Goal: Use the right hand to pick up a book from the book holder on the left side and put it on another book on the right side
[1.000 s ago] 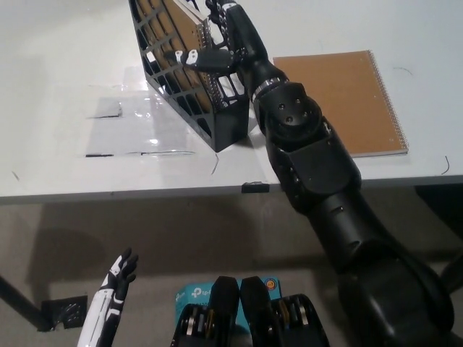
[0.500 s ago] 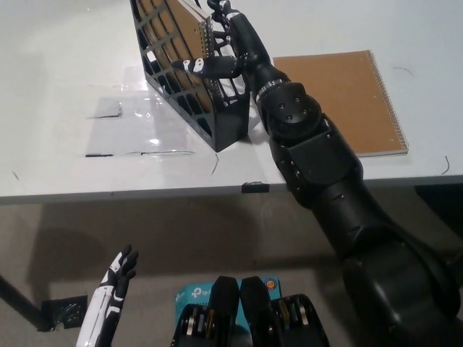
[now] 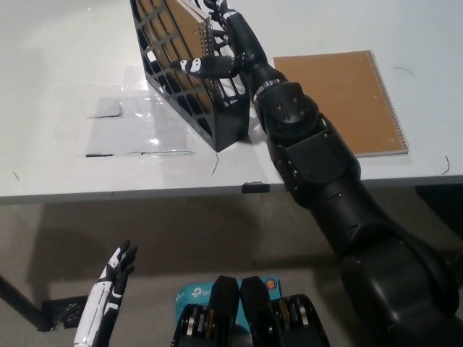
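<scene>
Since the earlier frames little has shifted: our right hand (image 3: 221, 45) has dipped slightly along the holder (image 3: 189, 76), and our left hand (image 3: 108, 285) has sunk a touch lower at the picture's lower left.

We see the black right arm stretched from the bottom right up across the table (image 3: 72, 87), forearm over the table's near edge, wrist just beside the holder's right end. Its fingers (image 3: 205, 65) curl around the spiral edge of the book (image 3: 177, 32) standing tilted in the holder, one finger across the near face of the holder's wall, the others behind the binding. The hand is open around the book, which remains seated inside the holder, leaning to the left.

We find the second book (image 3: 343, 97) lying flat on the table to the right of the arm, spiral along its right edge, apart from the holder.

Our white left hand hangs below the table edge, holding nothing, fingers spread.
</scene>
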Controlling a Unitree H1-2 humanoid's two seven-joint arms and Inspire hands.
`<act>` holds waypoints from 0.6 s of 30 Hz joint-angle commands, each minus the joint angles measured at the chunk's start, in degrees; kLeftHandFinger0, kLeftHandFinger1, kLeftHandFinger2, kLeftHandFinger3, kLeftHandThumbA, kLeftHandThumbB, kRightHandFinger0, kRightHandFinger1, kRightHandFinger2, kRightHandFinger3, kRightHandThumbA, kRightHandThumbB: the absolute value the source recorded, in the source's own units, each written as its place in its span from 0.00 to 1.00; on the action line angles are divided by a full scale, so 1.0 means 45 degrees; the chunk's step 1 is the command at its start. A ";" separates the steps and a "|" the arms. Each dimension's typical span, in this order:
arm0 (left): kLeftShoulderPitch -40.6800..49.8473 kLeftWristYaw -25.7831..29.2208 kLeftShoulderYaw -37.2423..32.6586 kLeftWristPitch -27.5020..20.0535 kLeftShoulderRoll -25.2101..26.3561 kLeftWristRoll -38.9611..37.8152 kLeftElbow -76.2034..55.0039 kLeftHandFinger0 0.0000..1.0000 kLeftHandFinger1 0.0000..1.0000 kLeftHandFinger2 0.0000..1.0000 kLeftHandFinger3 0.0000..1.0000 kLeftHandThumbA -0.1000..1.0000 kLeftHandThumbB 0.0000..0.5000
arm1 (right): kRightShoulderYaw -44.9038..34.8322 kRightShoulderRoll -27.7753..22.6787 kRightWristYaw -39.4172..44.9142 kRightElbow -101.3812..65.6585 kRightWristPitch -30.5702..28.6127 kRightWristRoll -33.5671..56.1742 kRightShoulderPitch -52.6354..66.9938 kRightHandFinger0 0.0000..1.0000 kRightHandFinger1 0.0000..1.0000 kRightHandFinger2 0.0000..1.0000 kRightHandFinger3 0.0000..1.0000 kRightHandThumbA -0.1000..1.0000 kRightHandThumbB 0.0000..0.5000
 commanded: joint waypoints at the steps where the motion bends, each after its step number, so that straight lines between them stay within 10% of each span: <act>1: -0.0123 -0.0248 -0.0083 -0.0163 0.0238 -0.0094 -0.0311 1.00 1.00 1.00 1.00 1.00 0.27 | 0.0001 0.0274 -0.0065 -0.0826 -0.0213 0.0039 -0.0703 1.00 1.00 1.00 1.00 1.00 0.62; 18: -0.0171 -0.0391 -0.0098 0.0073 0.0199 -0.0279 -0.0505 1.00 1.00 1.00 1.00 1.00 0.28 | -0.0134 0.0371 -0.0076 0.0727 -0.0617 0.0263 -0.0893 0.91 0.97 1.00 1.00 0.97 0.54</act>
